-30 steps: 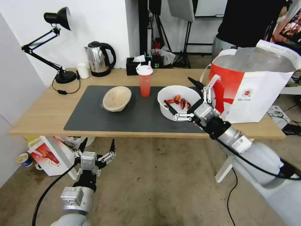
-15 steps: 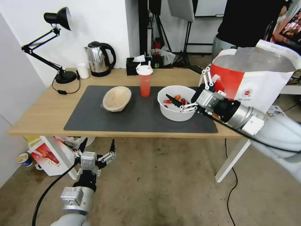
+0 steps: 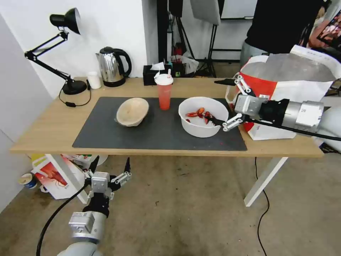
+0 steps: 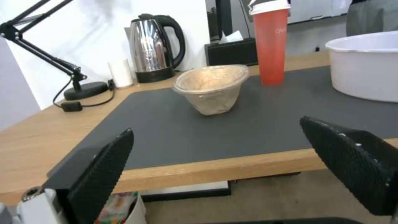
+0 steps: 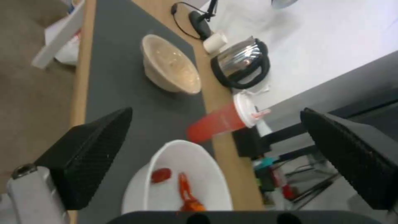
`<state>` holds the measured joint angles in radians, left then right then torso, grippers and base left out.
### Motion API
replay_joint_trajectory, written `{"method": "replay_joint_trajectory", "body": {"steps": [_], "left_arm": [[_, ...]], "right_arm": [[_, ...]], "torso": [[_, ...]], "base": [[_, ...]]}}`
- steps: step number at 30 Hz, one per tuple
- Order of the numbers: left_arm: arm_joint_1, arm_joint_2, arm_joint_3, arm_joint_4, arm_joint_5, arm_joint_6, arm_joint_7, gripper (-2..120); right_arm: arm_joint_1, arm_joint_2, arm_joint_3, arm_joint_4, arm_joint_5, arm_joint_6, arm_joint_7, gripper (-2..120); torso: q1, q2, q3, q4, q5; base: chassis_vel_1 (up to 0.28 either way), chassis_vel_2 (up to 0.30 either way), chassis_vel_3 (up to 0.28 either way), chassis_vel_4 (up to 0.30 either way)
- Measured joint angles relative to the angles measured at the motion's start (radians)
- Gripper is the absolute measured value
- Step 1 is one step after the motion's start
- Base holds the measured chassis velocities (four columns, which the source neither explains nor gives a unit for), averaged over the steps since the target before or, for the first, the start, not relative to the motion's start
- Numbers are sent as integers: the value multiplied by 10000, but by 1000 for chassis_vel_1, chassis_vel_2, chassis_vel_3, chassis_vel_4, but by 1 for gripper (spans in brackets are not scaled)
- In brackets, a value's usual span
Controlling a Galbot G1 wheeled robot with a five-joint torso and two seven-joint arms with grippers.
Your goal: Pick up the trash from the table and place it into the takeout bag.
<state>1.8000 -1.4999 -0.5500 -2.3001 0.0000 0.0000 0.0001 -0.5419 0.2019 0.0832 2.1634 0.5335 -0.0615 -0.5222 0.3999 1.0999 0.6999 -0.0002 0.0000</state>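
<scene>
Two grippers are visible. The right gripper (image 3: pixel 221 103) sits right of centre in the head view, extended horizontally over the table (image 3: pixel 49 129), with its fingers spread wide apart and holding nothing. Its lower fingertip lies at the right rim of the white bowl (image 3: pixel 199 128), and its upper fingertip points left above the tabletop, in front of the takeout bag (image 3: pixel 302 96). Whether the lower fingertip touches the rim cannot be told. The white bowl stands on the dark mat (image 3: pixel 156 133), centre right of the frame, with red crayfish shells (image 3: pixel 199 113) inside. The takeout bag stands upright and open at the right end of the table, upper right of the frame, just beside the bowl. The red drink cup (image 3: pixel 164 93) stands upright at the mat's far edge, upper centre of the frame, near the white bowl and apart from it. The beige bowl (image 3: pixel 132 112) rests tilted on the mat, left of centre, well apart from the white bowl.

The left gripper (image 3: pixel 110 166) hangs below the table's front edge, lower left of the frame, over the floor, fingers apart and empty. In the left wrist view the beige bowl (image 4: pixel 211 87) and the red drink cup (image 4: pixel 271 43) stand beyond the table's edge.
</scene>
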Motion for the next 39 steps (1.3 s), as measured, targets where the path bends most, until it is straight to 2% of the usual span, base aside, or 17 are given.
{"method": "replay_joint_trajectory", "body": {"steps": [5, 6, 7, 10, 14, 17, 19, 29, 37, 39], "left_arm": [[0, 0, 0, 0, 0, 0, 0, 100], [0, 0, 0, 0, 0, 0, 0, 100], [0, 0, 0, 0, 0, 0, 0, 100], [0, 0, 0, 0, 0, 0, 0, 100], [0, 0, 0, 0, 0, 0, 0, 100], [0, 0, -1, 0, 0, 0, 0, 100], [0, 0, 0, 0, 0, 0, 0, 100], [0, -1, -1, 0, 0, 0, 0, 100], [0, 0, 0, 0, 0, 0, 0, 100], [-1, -1, 0, 0, 0, 0, 0, 100]], "right_arm": [[94, -46, -426, 74, 1400, -713, 295, 100], [117, -61, -483, 182, 2242, -1135, 343, 100], [117, -61, -483, 182, 2242, -1135, 343, 100], [223, -44, -516, 290, 3800, -1870, 363, 100], [342, 25, -558, 217, 4366, -2172, 255, 100], [404, 103, -566, 93, 4237, -2295, -76, 100], [391, 161, -567, 83, 3622, -2325, -307, 100], [399, 199, -580, -100, 2768, -2519, -297, 100], [491, 494, -1032, -89, 2955, -3025, 675, 100], [798, 725, -1451, -127, 3115, -3385, 1166, 100]], "torso": [[1, 0, 1, 3, 1], [1, 0, 0, 1, 1], [1, 0, 0, 1, 1], [1, 0, 0, 2, -2], [0, 0, 0, 3, -1], [1, 0, 0, 2, -1], [1, 0, 0, 3, -1], [2, 0, 1, 2, 0], [1, 0, 1, 2, 0], [1, 0, 0, 1, 0]], "base": [[0, 0, 0, 0], [0, 0, 0, 0], [0, 0, 0, 0], [0, 0, 0, 0], [0, 0, 0, 0], [0, 0, 0, 0], [0, 0, 0, 0], [0, 0, 0, 0], [0, 0, 0, 0], [0, 0, 0, 0]]}}
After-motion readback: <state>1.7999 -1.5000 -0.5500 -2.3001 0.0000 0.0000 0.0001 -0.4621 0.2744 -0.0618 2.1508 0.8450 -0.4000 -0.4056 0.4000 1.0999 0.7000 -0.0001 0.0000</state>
